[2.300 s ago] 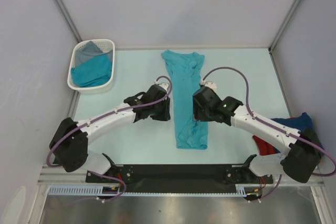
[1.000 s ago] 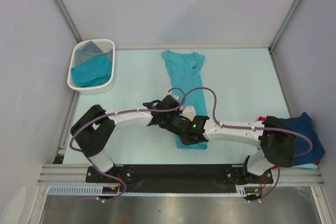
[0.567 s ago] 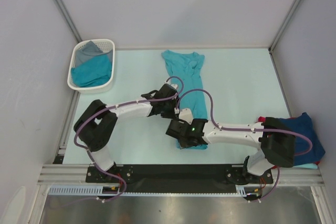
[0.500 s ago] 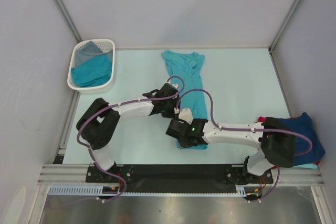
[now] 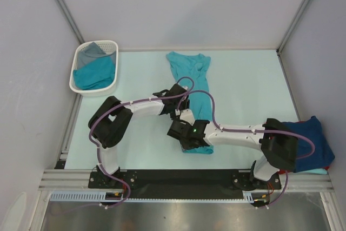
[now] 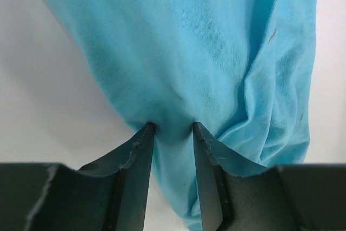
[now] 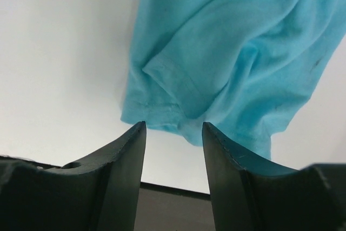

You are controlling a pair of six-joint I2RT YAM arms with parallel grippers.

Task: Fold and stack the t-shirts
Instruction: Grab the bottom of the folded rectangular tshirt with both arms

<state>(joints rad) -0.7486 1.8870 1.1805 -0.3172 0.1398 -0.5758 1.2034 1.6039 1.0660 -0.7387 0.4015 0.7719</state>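
The teal t-shirt [image 5: 189, 74] lies in the middle of the table [image 5: 248, 90], folded lengthwise into a narrow strip that runs from near the far edge down towards the near edge, collar end farthest from the arms. Both arms bend inward and meet over its nearer half.

The left gripper [image 6: 172, 127] sits at the strip's left side, about halfway along. Its fingers are partly closed with teal cloth lying between them, not yet gripped.

The right gripper [image 7: 173, 125] is lower down, at the hem end nearest the near edge. Its fingers stand apart, their tips on either side of the hem's corner, with bare table showing in the gap; it has hold of nothing that can be seen.

A white basket [image 5: 92, 91] stands in the far left corner, holding another teal shirt [image 5: 96, 75] and a grey shirt [image 5: 92, 52]. A navy shirt [image 5: 313, 133] lies at the right edge, partly behind the right arm
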